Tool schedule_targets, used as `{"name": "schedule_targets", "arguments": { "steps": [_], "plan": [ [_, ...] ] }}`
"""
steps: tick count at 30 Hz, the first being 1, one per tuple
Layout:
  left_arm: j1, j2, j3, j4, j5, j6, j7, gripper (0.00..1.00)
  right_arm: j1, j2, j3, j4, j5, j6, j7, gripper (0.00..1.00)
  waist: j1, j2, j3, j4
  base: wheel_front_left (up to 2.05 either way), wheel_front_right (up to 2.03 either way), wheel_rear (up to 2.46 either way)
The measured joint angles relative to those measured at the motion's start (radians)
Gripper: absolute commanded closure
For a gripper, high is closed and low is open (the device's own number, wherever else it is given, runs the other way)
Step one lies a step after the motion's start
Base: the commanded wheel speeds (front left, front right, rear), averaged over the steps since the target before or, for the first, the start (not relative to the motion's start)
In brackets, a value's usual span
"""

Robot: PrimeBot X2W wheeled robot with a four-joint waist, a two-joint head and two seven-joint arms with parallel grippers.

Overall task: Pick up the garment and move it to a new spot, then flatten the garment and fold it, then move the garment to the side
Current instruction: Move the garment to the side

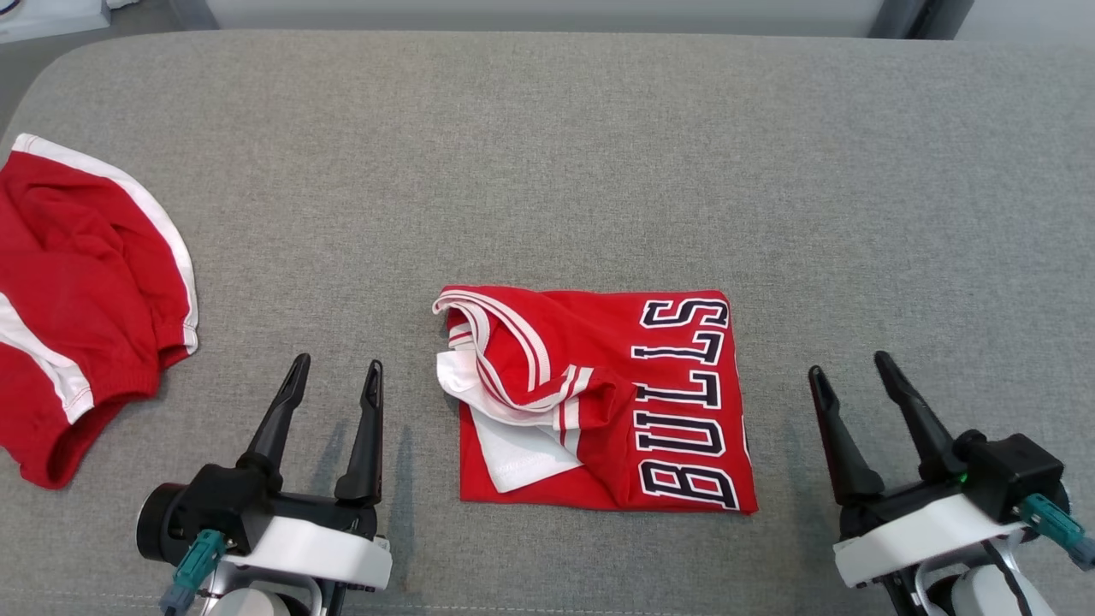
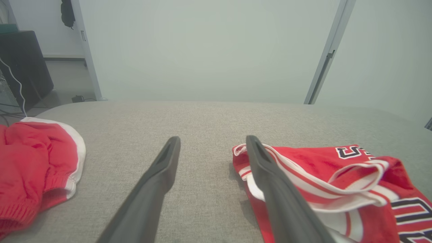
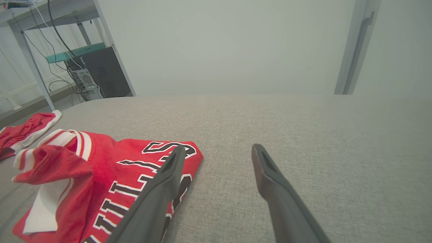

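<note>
Folded jersey (image 1: 599,398) between the open grippers

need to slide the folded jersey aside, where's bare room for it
Bare: the far half of the grey surface beyond the jersey, and the stretch between jersey and right gripper. Tighter: the gap between jersey and red shorts, where the left gripper is. Shorts crowd the left edge.

The red jersey (image 1: 659,402) is lying folded into a rough rectangle in the middle of the grey fabric surface (image 1: 547,171), its dark white-edged lettering (reading BULLS) running along its right side and its white-striped trim bunching up loosely at the left.
</note>
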Motion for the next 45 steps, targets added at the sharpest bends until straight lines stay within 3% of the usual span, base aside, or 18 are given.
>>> {"name": "schedule_targets", "arguments": {
  "steps": [8,17,18,19,20,33,39,45],
  "plan": [
    [-0.004,0.001,-0.011,0.001,-0.001,0.000,0.000,0.00,-0.111,-0.016,0.166,0.207,0.122,0.000,0.000,0.00,0.0000,0.0000,0.019,0.021,0.00,0.00,0.00],
    [-0.006,0.000,-0.015,0.013,-0.005,0.000,0.000,0.00,-0.179,-0.013,0.289,0.337,0.236,0.000,0.000,0.00,0.0000,0.0000,0.033,0.048,0.00,0.00,0.00],
    [-0.007,0.000,-0.015,0.013,-0.005,0.000,0.000,0.00,-0.187,-0.012,0.303,0.349,0.248,0.000,0.000,0.49,0.0000,0.0000,0.034,0.050,0.00,0.00,0.00],
    [-0.007,0.000,-0.015,0.015,-0.005,0.000,0.000,0.00,-0.194,-0.014,0.317,0.353,0.258,0.000,0.000,0.60,0.0000,-0.0001,0.035,0.052,0.00,0.00,0.00],
    [-0.008,-0.001,-0.015,0.016,-0.005,0.000,0.000,0.00,-0.200,-0.014,0.327,0.357,0.268,0.000,0.000,1.00,0.0000,0.0000,0.036,0.053,0.00,0.00,0.00],
    [-0.008,0.002,-0.013,0.016,-0.004,0.000,0.000,0.00,-0.228,-0.046,0.359,0.368,0.298,0.000,0.000,1.00,0.0000,0.0000,0.031,0.010,0.00,0.00,0.00],
    [-0.008,0.026,-0.022,0.013,-0.003,-0.003,0.002,0.00,-0.229,-0.056,0.348,0.348,0.284,0.000,0.000,1.00,0.0000,0.0000,0.036,-0.075,0.00,0.00,0.00],
    [-0.012,0.062,-0.038,-0.015,0.009,-0.010,0.047,0.00,-0.257,-0.078,0.342,0.349,0.267,0.000,0.000,1.00,0.0000,0.0000,0.049,-0.204,0.00,0.00,0.00]
  ]
}}
